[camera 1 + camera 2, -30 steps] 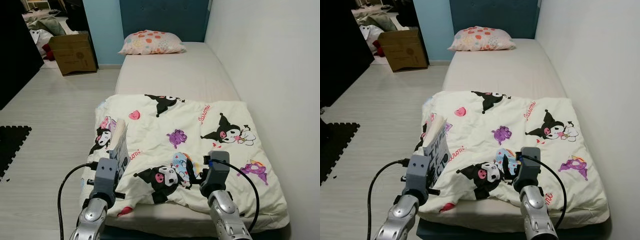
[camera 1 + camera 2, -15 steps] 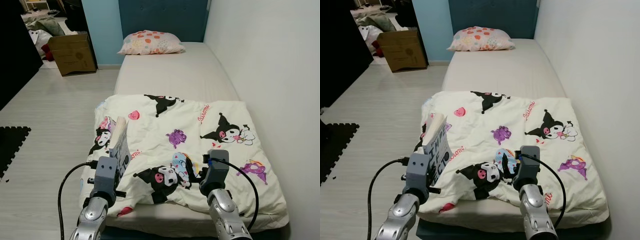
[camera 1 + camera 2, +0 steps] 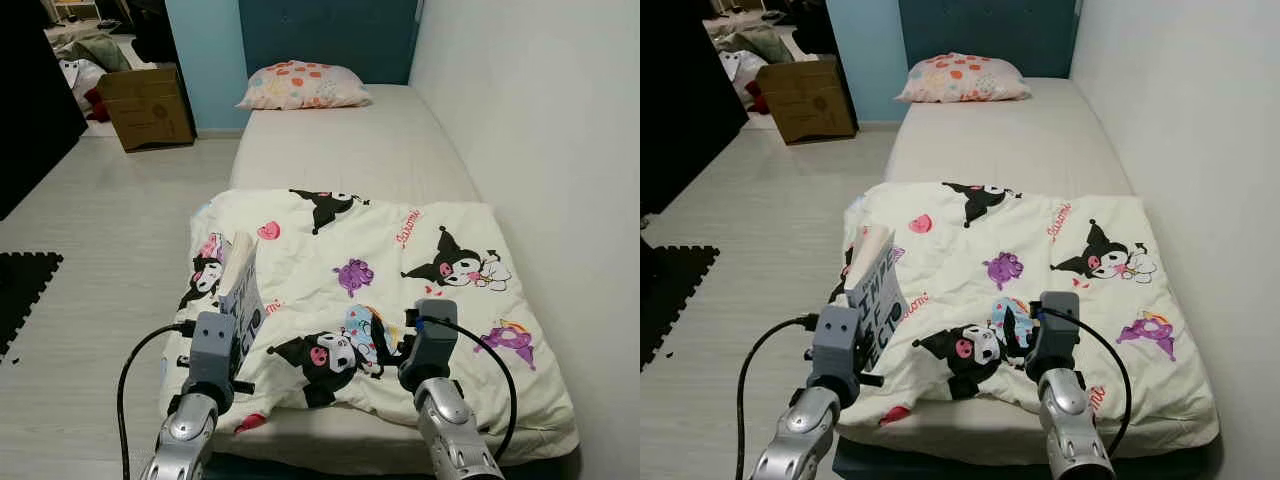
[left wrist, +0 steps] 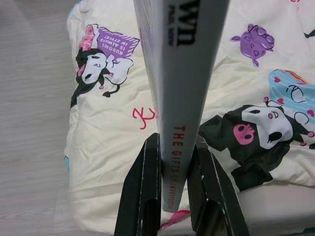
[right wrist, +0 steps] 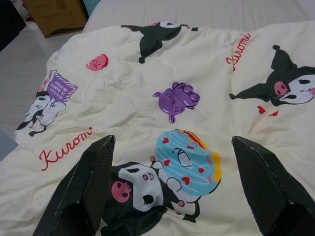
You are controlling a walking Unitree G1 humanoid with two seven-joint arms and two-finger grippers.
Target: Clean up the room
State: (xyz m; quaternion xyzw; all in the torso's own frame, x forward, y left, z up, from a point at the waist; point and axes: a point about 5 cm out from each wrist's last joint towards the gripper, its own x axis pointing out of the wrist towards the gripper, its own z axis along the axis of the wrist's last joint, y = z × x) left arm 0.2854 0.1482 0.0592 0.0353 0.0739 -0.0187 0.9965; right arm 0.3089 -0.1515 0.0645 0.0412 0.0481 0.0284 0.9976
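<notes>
- The bed [image 3: 350,140] runs away from the robot along the white wall [image 3: 540,150], its far half bare mattress up to a dark blue headboard [image 3: 325,35].
- Pale wood floor [image 3: 100,230] spreads out on the robot's left, with a black mat [image 3: 20,285] at the far left edge.
- A cream blanket [image 3: 400,280] printed with cartoon characters covers the near half of the bed, rumpled and hanging a little over the foot.
- A spotted pillow [image 3: 303,85] lies at the head of the bed, against the headboard.
- A cardboard box [image 3: 148,105] stands on the floor by the blue wall, with a heap of clothes [image 3: 85,50] just behind it.
- The book [image 4: 177,73] is up in the air, held upright over the blanket's left near corner, its grey spine facing the wrist camera with red lettering low on it.
- The left hand [image 4: 174,182] is clamped on the book, one black finger pressed to each cover at the lower end of the spine.
- The right hand [image 5: 172,182] hovers well above the blanket near the foot of the bed, fingers [image 5: 88,182] spread wide apart with nothing between them, above a blue donut print [image 5: 189,162].
</notes>
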